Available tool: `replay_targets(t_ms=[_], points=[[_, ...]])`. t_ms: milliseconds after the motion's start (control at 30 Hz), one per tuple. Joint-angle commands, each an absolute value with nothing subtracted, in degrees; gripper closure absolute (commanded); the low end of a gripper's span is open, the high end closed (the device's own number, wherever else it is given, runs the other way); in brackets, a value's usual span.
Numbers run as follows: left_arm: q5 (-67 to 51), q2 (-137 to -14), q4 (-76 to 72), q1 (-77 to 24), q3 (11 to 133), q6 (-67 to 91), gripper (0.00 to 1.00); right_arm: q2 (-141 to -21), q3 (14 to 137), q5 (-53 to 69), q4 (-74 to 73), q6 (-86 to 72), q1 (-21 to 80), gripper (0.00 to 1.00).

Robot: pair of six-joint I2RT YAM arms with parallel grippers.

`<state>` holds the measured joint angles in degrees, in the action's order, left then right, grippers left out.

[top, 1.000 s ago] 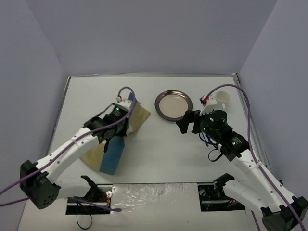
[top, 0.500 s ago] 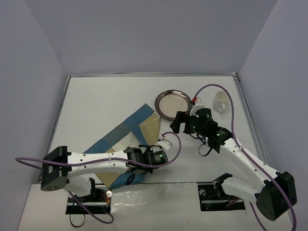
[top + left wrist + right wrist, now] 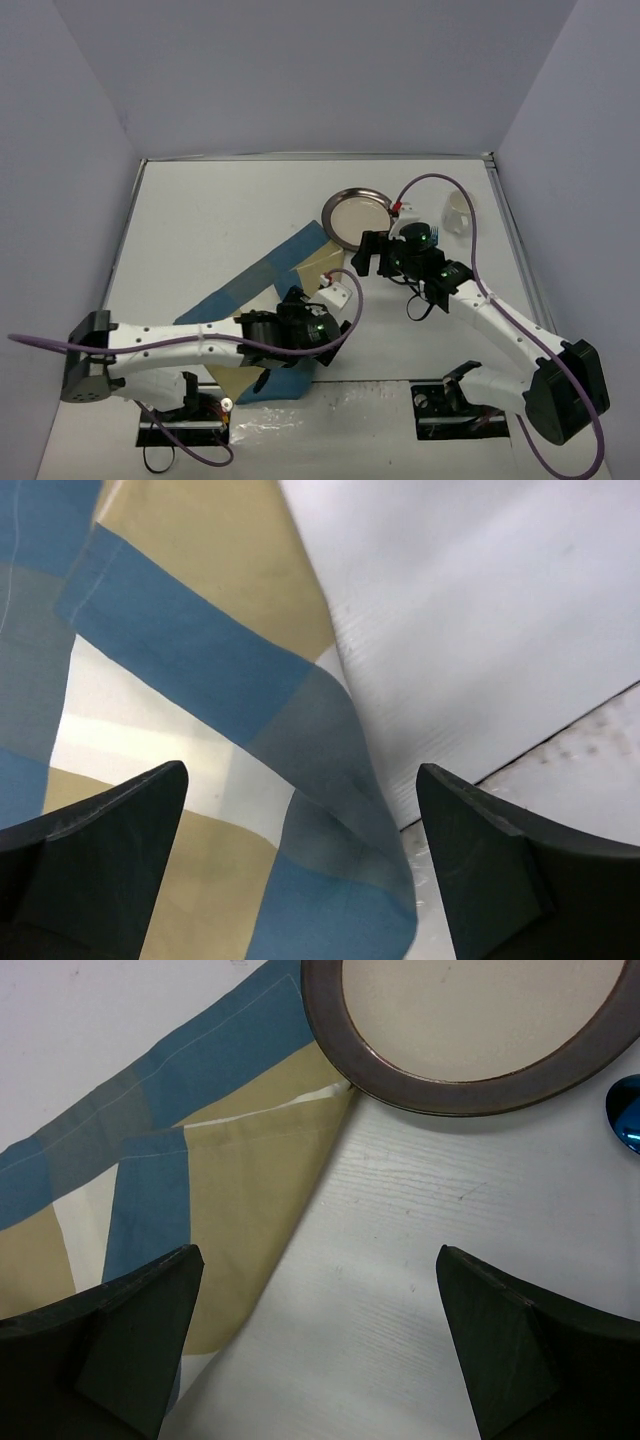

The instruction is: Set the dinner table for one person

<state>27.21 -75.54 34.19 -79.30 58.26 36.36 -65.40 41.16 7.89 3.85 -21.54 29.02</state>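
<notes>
The dinner table (image 3: 200, 220) is a white tabletop. On it a blue-and-tan checked placemat (image 3: 255, 290) lies spread on a diagonal, its far corner touching a brown-rimmed plate (image 3: 360, 215). My left gripper (image 3: 298, 350) hovers over the mat's near corner by the table's front edge. In the left wrist view that gripper (image 3: 300, 880) is open, with the lifted, curled corner of the placemat (image 3: 330, 870) loose between the fingers. My right gripper (image 3: 320, 1350) is open and empty over bare table, between the placemat (image 3: 200, 1180) and the plate (image 3: 340, 1040).
A white cup (image 3: 458, 208) stands at the back right, partly behind a purple cable. A shiny blue object (image 3: 628, 1110) peeks in at the right wrist view's edge beside the plate. Grey walls enclose the table on three sides.
</notes>
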Motion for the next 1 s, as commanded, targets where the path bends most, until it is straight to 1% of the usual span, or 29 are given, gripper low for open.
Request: replay_targets(t_ms=[0, 100, 233, 300, 367, 433, 533, 700, 767, 867, 967], points=[[30.0, -63.8, 29.6, -74.7, 53.6, 42.3, 0.03, -68.7, 45.8, 6.7, 7.9, -19.2, 30.6, 0.01], [27.4, -57.7, 29.8, -66.6, 48.0, 48.7, 0.03, -72.5, 48.8, 6.1, 7.4, -17.8, 33.3, 0.01], [21.9, -52.1, 32.0, -53.0, 41.6, 56.4, 0.03, -79.0, 53.0, 3.9, 6.4, -15.4, 38.4, 0.04], [19.5, -51.8, 32.0, -45.7, 38.9, 57.7, 0.03, -82.0, 55.4, 3.3, 6.0, -14.7, 41.4, 0.06], [18.0, -52.2, 32.5, -43.3, 38.1, 59.4, 0.03, -84.7, 56.7, 2.1, 5.8, -14.4, 42.6, 0.08], [16.6, -53.4, 30.4, -36.9, 35.8, 60.2, 0.03, -89.1, 59.1, 0.8, 5.4, -14.1, 46.3, 0.12], [13.7, -56.1, 26.4, -29.2, 33.8, 60.1, 0.03, -94.3, 63.1, -1.4, 4.7, -13.3, 51.5, 0.16], [11.7, -65.6, 22.2, -22.4, 33.6, 58.3, 0.03, -101.3, 69.1, -5.5, 2.9, -12.5, 56.1, 0.19], [9.8, -68.9, 19.7, -21.1, 33.1, 58.0, 0.03, -103.9, 71.2, -7.4, 2.3, -12.3, 57.1, 0.2], [8.1, -72.5, 17.1, -19.4, 32.4, 57.9, 0.03, -107.1, 73.3, -9.3, 1.7, -12.7, 58.3, 0.25], [8.0, -74.6, 15.8, -19.1, 32.1, 58.1, 0.03, -109.3, 74.4, -10.1, 1.2, -12.8, 59.1, 0.27]])
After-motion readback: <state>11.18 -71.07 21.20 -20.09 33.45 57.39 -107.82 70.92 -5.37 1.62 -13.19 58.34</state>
